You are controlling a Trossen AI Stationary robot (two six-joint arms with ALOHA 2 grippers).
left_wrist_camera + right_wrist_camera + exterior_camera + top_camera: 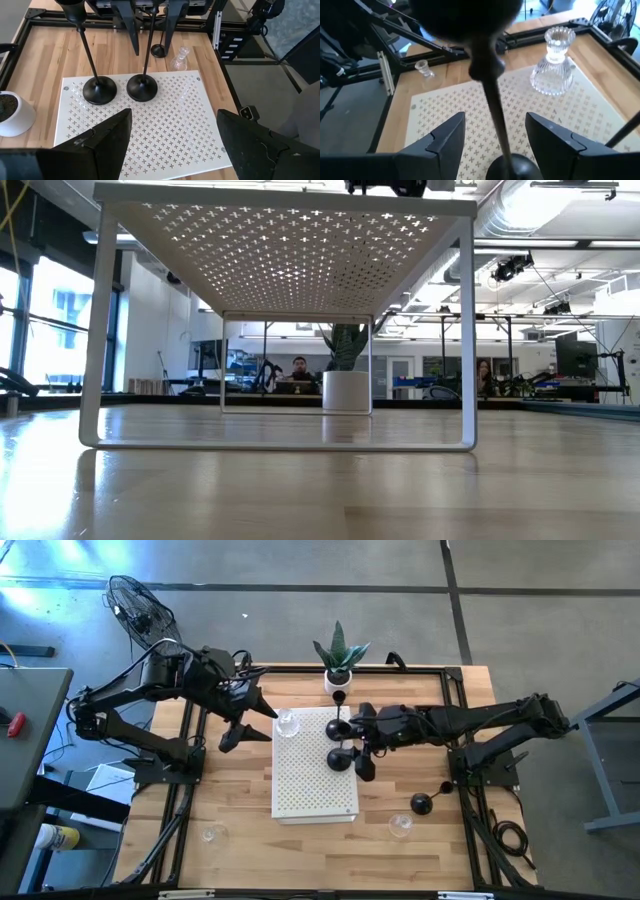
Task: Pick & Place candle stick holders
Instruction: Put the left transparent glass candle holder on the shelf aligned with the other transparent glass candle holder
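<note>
A white perforated stand (300, 790) sits mid-table. Two tall-stemmed black holders stand on it by their round bases: one nearer the plant (99, 90), one beside it (142, 87). My right gripper (495, 122) is open, its fingers on either side of the second holder's stem (492, 97) with a gap on each side. A clear glass holder (552, 70) stands at the stand's far left corner. My left gripper (172, 135) is open and empty by the stand's left edge (245, 730). A short black holder (422, 803) and two glass holders (400, 825) (212, 833) stand on the table.
A white pot with a green plant (340, 665) stands at the far edge behind the stand; it also shows in the low view (346, 390). A black frame (185, 790) runs around the tabletop. People sit in the room beyond the table.
</note>
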